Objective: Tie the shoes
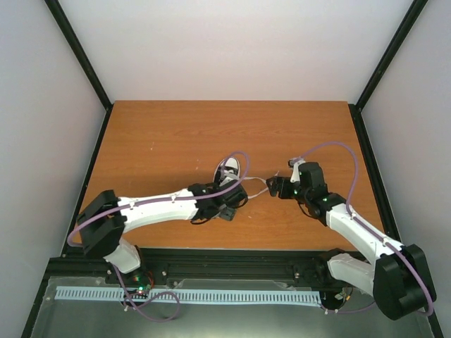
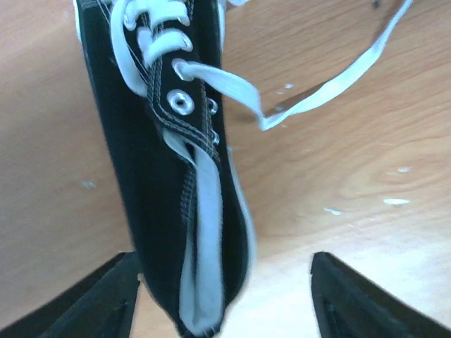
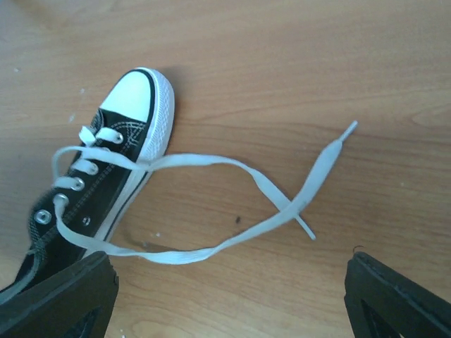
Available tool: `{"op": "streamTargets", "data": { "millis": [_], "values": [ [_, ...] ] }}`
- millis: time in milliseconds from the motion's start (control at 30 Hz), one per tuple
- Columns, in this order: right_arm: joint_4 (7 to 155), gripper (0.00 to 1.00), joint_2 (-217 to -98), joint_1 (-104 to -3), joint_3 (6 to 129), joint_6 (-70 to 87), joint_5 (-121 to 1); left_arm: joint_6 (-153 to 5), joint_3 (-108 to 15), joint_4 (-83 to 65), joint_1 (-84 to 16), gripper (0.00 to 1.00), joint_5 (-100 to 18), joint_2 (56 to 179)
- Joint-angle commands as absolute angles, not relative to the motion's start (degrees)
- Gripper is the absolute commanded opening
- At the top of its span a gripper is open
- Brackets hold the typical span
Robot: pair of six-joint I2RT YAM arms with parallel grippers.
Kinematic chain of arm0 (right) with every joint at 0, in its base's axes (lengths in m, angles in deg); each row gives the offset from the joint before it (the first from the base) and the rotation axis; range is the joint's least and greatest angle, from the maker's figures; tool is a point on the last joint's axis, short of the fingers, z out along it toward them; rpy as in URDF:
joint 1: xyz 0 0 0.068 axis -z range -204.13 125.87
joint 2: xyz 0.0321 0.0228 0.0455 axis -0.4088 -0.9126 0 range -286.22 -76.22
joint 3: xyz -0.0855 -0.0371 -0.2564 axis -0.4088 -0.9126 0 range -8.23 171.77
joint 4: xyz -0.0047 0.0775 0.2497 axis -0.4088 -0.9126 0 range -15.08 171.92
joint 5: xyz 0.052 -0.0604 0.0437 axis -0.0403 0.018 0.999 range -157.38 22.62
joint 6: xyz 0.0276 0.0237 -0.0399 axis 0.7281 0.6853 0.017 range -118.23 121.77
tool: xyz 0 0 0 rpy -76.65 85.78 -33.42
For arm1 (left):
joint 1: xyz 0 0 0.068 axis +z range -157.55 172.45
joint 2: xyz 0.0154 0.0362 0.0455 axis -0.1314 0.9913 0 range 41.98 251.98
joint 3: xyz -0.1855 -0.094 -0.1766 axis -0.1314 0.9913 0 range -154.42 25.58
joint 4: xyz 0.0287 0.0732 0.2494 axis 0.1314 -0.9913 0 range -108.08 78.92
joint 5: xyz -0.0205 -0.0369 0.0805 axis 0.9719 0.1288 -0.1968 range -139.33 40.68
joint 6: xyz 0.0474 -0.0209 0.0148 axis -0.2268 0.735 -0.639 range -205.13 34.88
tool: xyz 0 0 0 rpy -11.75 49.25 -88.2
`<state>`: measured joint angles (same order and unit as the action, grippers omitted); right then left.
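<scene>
The heel of the black shoe [image 2: 162, 176] fills the lower centre of the left wrist view, close to the lens. It sits between the two fingers [image 2: 99, 303] of the left claw [image 2: 222, 257], which stand apart. The finger at lower left is at the shoe's side; the other is well clear of it. Seen from overhead, the shoe lies on the wooden table [image 1: 176, 134] near mid-frame. Its long axis runs from lower left to upper right, white toe cap toward the top, heel toward the left claw. Its white laces [image 3: 289, 209] are untied: two loose strands run right from the eyelets, cross once and end flat on the wood. In the right wrist view the toe points up, at upper left. The right claw [image 3: 230, 255] hovers over the laces, fingers wide apart, gripping nothing.
</scene>
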<state>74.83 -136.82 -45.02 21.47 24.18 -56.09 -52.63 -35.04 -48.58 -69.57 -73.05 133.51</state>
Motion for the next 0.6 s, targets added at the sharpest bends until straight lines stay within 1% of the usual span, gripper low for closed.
{"op": "streamTargets", "data": {
  "millis": [0,67,100,233,400,500,567],
  "values": [
    [67.39,0.86,-138.38,-45.31,24.54,26.07,-59.26,-49.55,-34.39,-45.67,-70.39,0.81,-64.65,125.21],
    [65.72,0.85,-139.57,-45.36,25.02,26.91,-60.22,-51.25,-35.67,-46.85,-69.83,0.96,-63.88,121.27],
    [65.32,0.84,-140.59,-45.40,25.23,27.57,-60.53,-52.72,-36.58,-47.64,-68.89,0.99,-62.67,119.47],
    [65.09,0.83,-144.53,-46.99,26.42,31.18,-60.41,-59.26,-39.91,-49.80,-60.03,1.00,-53.50,115.85],
    [65.67,0.86,-149.45,-52.67,29.07,34.79,-65.87,-67.08,-41.57,-49.49,-46.04,1.00,-43.61,116.71],
    [66.05,0.85,-153.21,-53.76,30.55,36.22,-68.49,-66.12,-40.35,-47.01,-39.01,1.00,-39.11,115.97],
    [65.17,0.83,-154.96,-54.51,31.62,36.98,-72.73,-65.07,-38.80,-44.82,-37.80,1.00,-37.44,113.84]
  ]
}}
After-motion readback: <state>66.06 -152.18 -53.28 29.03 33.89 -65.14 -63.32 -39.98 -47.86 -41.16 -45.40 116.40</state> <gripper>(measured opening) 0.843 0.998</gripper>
